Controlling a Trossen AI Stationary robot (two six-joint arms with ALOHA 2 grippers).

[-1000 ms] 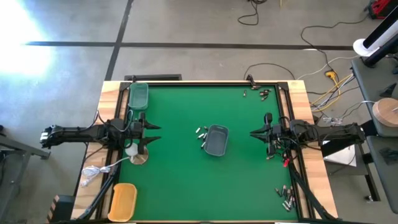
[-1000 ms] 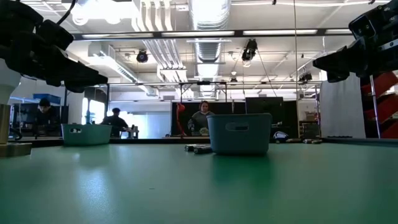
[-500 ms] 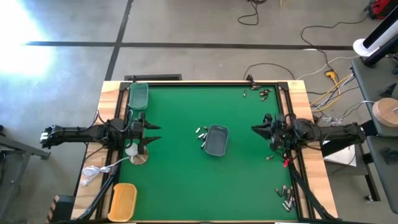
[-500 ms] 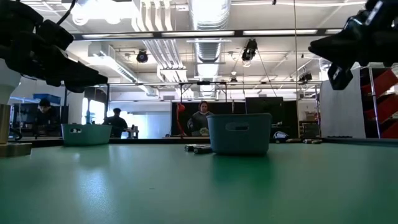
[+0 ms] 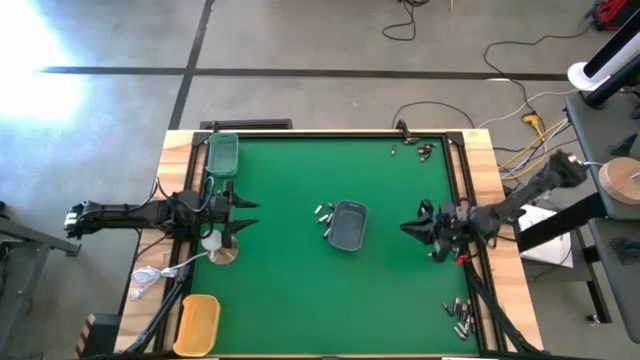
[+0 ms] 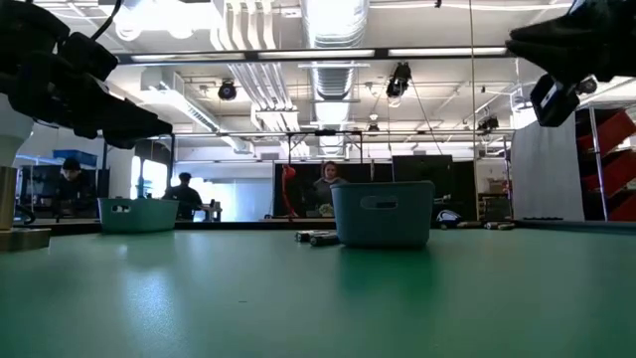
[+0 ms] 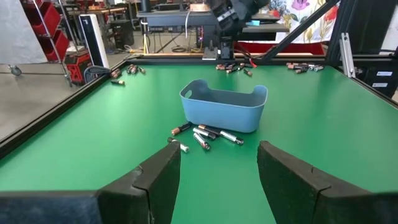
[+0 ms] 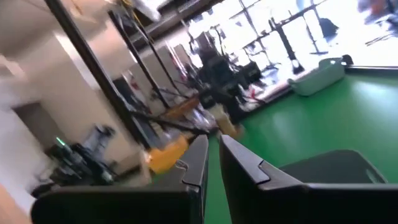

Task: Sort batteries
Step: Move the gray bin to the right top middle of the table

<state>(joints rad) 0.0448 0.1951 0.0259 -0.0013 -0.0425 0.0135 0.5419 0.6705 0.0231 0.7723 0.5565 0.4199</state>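
Note:
A blue-grey tray (image 5: 348, 225) stands mid-table, also in the left wrist view (image 7: 224, 109). Several batteries (image 5: 322, 215) lie on the mat at its left side, also in the left wrist view (image 7: 202, 134). More batteries lie at the far right corner (image 5: 420, 150), the near right corner (image 5: 458, 315) and near the right edge (image 5: 437, 254). My left gripper (image 5: 248, 212) hovers open and empty at the table's left edge (image 7: 217, 180). My right gripper (image 5: 408, 226) hangs above the mat right of the tray, fingers shut and empty (image 8: 212, 165).
A green tray (image 5: 223, 153) sits at the far left and a yellow tray (image 5: 198, 322) at the near left. A white ball on a round base (image 5: 215, 245) stands beside my left gripper. Red and black clips (image 5: 460, 258) lie at the right edge. Bare green mat (image 5: 300, 300) lies between.
My right gripper has risen and gone a little toward the table's near edge, turning about its wrist, while the arm behind it has swung toward the table's far side. The batteries and trays have stayed where they were.

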